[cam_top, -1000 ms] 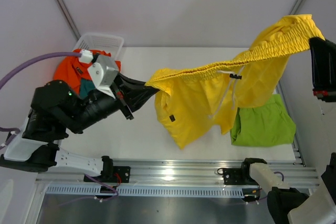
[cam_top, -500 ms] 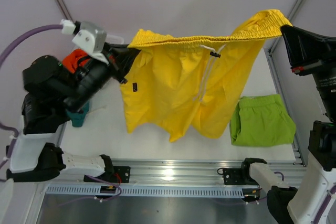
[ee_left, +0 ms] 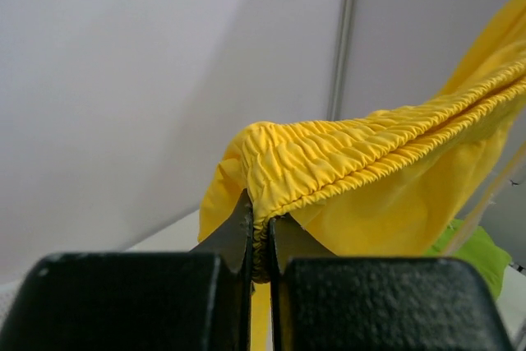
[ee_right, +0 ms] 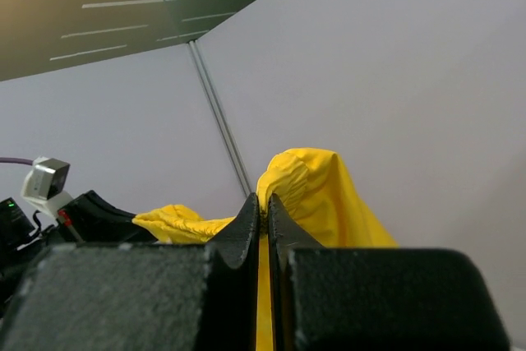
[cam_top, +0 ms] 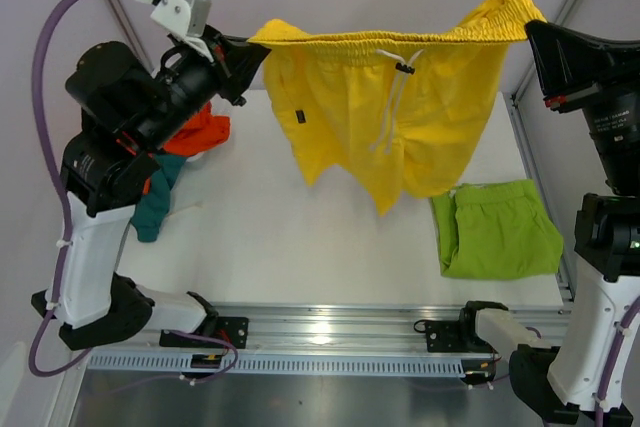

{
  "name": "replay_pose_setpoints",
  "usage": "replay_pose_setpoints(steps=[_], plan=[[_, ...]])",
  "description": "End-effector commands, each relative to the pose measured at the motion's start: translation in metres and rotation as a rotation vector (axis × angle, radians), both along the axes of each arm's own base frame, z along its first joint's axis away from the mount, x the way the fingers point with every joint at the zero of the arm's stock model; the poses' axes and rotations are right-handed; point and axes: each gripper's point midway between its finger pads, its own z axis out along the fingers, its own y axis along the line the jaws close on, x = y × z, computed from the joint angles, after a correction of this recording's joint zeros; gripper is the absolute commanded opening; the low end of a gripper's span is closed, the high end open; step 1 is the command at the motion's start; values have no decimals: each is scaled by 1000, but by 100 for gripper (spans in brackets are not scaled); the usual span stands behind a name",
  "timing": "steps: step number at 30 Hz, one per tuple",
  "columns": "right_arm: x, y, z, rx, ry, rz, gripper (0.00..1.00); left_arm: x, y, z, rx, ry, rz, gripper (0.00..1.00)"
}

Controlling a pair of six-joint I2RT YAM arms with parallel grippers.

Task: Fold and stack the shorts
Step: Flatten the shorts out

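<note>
Orientation: I find the yellow shorts (cam_top: 390,117) hung by the waistband. The long axis runs left to right and is nearly level, and both legs point down toward the table (cam_top: 300,247).
Location: they are in the air over the far half of the table, spanning the gap between the two arms.
Appearance: plain yellow, with the gathered elastic waistband pulled taut. A white drawstring dangles at its centre, there is a small dark tag on the left leg, and the cloth is lightly creased.
Left gripper (ee_left: 261,232): clenched on the left corner of the waistband, with the elastic pinched between its fingers.
Right gripper (ee_right: 263,211): clenched on the right corner of the waistband.
Other shorts: the green shorts (cam_top: 497,229) lie folded flat at the near right. The orange shorts (cam_top: 200,132) and teal shorts (cam_top: 155,209) are heaped at the left, partly behind the left arm.
Change: against half a second ago, the left end of the waistband sits higher, the line is straighter, and the hems hang farther from the near edge.
</note>
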Motion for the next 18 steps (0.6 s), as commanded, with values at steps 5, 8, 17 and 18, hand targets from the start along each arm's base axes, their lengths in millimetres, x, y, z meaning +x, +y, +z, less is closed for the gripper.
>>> replay_pose_setpoints(steps=[5,8,17,18], plan=[[-39,-14,33,48,-256,-86,0,-78,36,60,-94,-290,-108,0],[-81,-17,35,84,-385,-92,0,-106,41,51,-87,-359,-175,0],[-140,-19,22,119,-502,-108,0,-183,85,43,-255,-750,-181,0],[-139,-19,19,119,-493,-105,0,-194,92,44,-278,-764,-185,0]])
